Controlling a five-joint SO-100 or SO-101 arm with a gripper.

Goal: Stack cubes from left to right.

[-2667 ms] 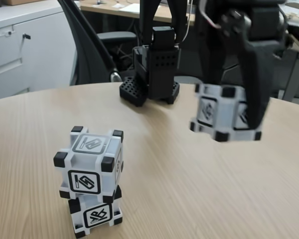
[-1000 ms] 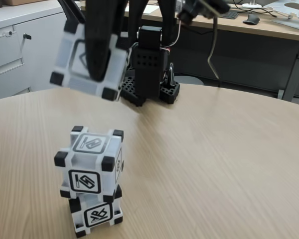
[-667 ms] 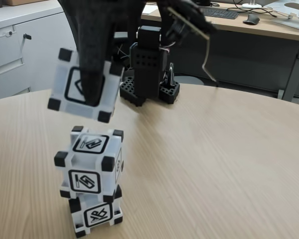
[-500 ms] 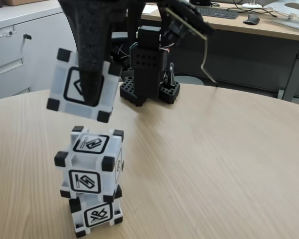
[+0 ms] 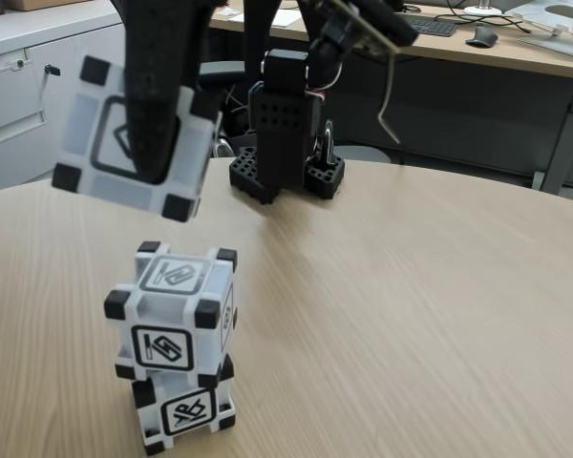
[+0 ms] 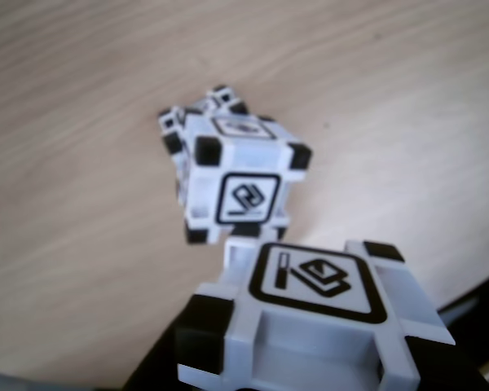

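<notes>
Fixed view: far pincer (image 5: 153, 162) tip (cube-hidden (image 5: 129, 143))

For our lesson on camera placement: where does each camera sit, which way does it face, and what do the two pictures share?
Fixed view: low at the table's near edge, facing the robot base; shows arm, claw holding the held cube over the two-cube stack.
Other view: high up, apparently riding the arm, looking down past the held cube at the stack.
Shared: held cube, stack, table.
</notes>
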